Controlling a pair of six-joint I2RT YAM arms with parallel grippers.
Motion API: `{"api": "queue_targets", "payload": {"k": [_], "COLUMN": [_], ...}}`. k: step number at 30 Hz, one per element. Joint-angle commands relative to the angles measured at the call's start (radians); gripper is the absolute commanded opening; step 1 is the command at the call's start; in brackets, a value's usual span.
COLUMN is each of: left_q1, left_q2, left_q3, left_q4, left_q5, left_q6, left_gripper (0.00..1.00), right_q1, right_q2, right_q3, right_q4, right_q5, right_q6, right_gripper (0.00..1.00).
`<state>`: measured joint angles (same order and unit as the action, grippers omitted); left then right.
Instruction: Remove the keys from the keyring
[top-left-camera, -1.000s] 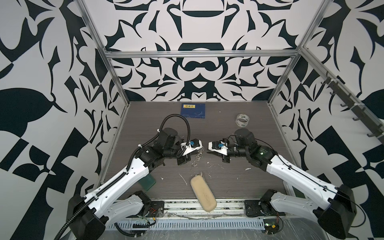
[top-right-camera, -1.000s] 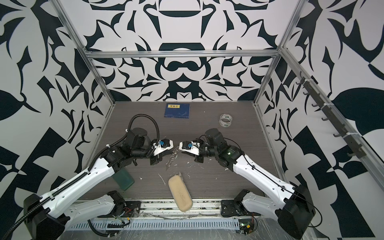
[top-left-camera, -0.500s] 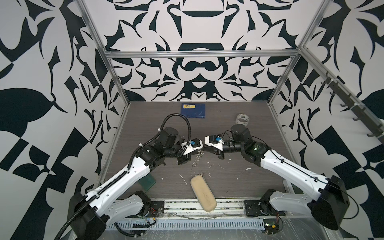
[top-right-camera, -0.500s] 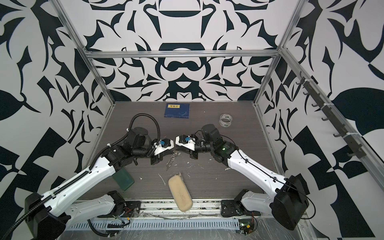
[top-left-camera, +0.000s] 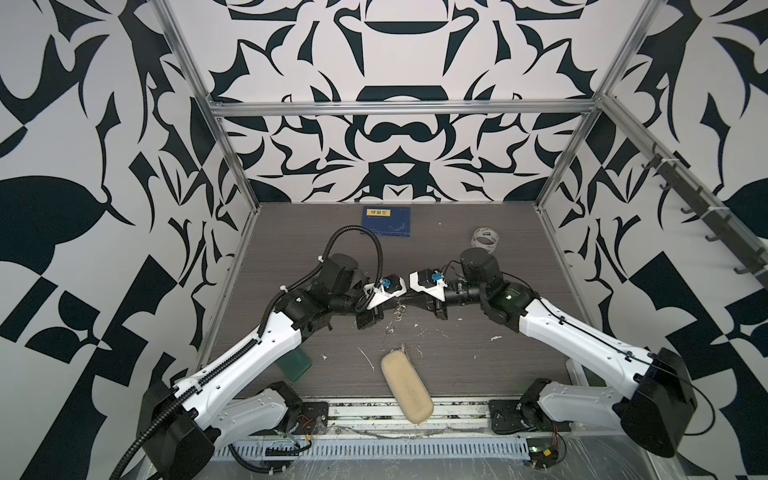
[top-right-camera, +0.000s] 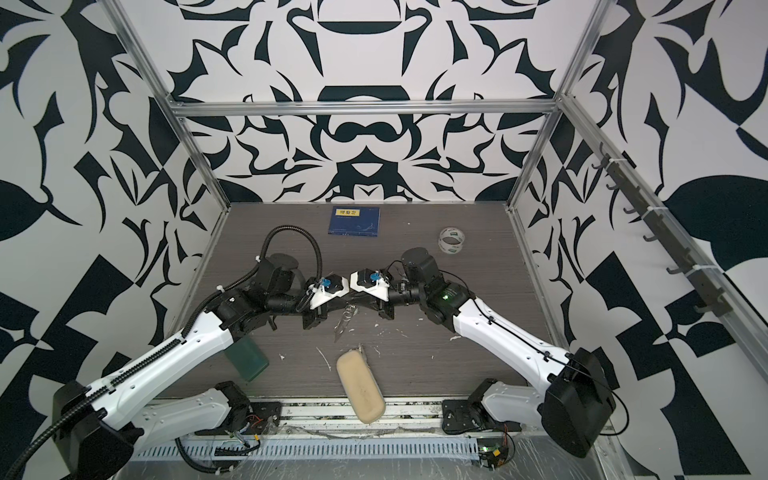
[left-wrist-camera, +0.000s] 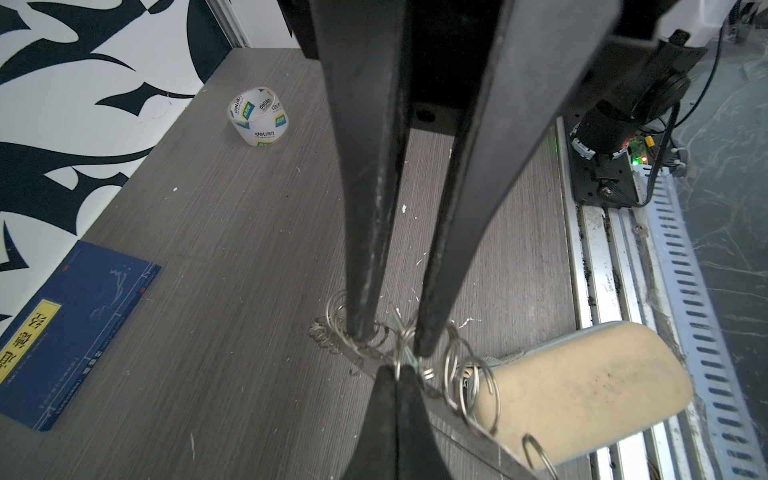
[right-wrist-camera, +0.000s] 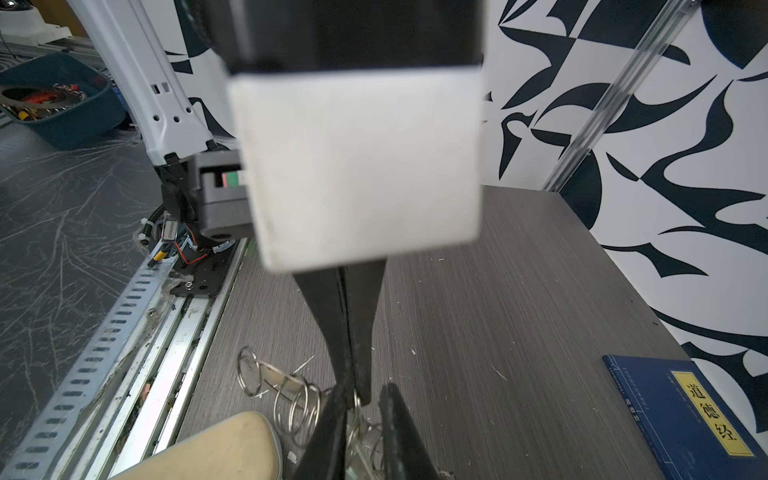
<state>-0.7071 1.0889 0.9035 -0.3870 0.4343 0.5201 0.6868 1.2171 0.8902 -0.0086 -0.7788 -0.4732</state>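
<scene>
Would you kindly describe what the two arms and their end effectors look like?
Both arms have white shells with black joints. The left arm carries a black corrugated cable; the right arm shows a green light. Both end in tapered black fingers.

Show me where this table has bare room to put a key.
Free: the back left corner beside the blue book; the back strip between that book and the tape roll; the front between the green block and the beige case. Crowded: the middle, where left claw and right claw meet at the keyring.

Lab cell: patterned walls (top-left-camera: 395, 145), aluminium frame (top-left-camera: 399, 109)
</scene>
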Motion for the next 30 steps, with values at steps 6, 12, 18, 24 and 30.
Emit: {"api": "queue_targets", "payload": {"k": [6, 12, 18, 24, 30], "left_q1": [0.003, 0.003, 0.004, 0.004, 0.006], "left_q2": [-0.009, -0.021, -0.036, -0.052, -0.066], "left_q3": [0.032, 0.026, 0.008, 0.000, -0.017], "left_q4": [0.009, 0.008, 0.029, 0.054, 0.067], "left_q5": [0.031, 0.032, 0.043, 0.044, 0.026], "left_q6": [-0.005, 0.001, 0.024, 0.039, 0.026], "left_gripper": [0.00, 0.00, 0.00, 0.00, 0.11], "right_q1": [0.013, 0.016, 0.019, 0.025, 0.025], "right_q2": [0.031, 0.040, 0.060, 0.072, 0.040], "right_q3": [0.034, 0.029, 0.055, 0.075, 0.059], "right_q4": [0.027, -0.001, -0.060, -0.119, -0.063], "right_q5": [-0.014, 0.009, 0.018, 0.028, 0.013], "right_q6": [-0.003, -0.030, -0.066, -0.088, -0.056], "right_gripper": [0.19, 0.14, 0.02, 0.01, 0.00]}}
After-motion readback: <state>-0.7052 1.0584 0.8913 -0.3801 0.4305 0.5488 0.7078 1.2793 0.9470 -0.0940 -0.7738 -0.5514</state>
